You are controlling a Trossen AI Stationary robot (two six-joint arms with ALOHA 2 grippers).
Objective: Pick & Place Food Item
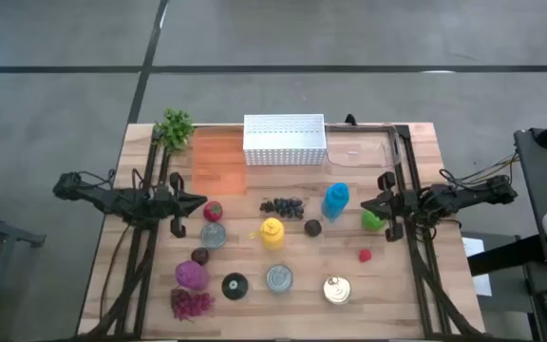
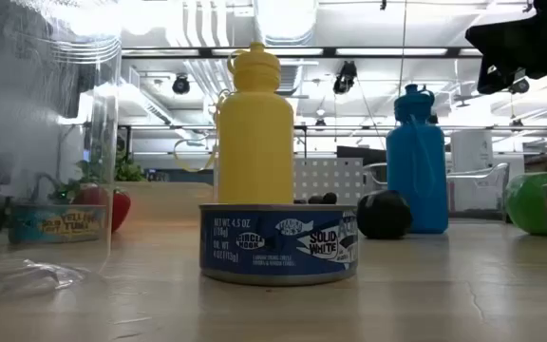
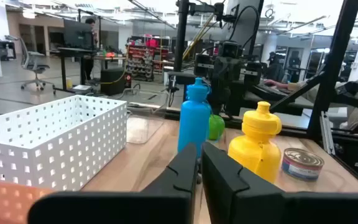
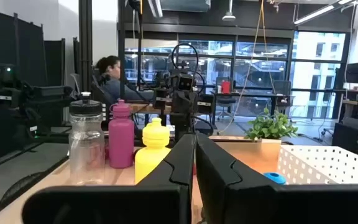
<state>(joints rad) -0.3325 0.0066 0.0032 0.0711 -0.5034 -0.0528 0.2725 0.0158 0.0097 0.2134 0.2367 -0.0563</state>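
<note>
Food items lie scattered over the pale wooden surface (image 1: 283, 309) between the two dark arms. Near its middle stands a yellow plastic squeeze bottle (image 1: 273, 233), with a bunch of dark grapes (image 1: 282, 206) just behind it and a blue plastic bottle (image 1: 336, 201) to its right. A white perforated basket (image 1: 285, 140) sits at the far edge beside an orange tray (image 1: 218, 161) and a clear container (image 1: 364, 152). A round blue-labelled tuna tin (image 2: 279, 244) stands in front of the yellow bottle in the low view. A red strawberry (image 1: 214, 211) lies just beside the left gripper (image 1: 198, 202), whose fingers (image 3: 185, 171) are pressed nearly together and hold nothing. The right gripper (image 1: 368, 206) hovers at the opposite side, by a green apple (image 1: 372, 219); its fingers (image 4: 182, 158) are closed together, also empty. A magenta bottle (image 1: 192, 275) and purple grapes (image 1: 191, 303) rest at the near left corner.
</note>
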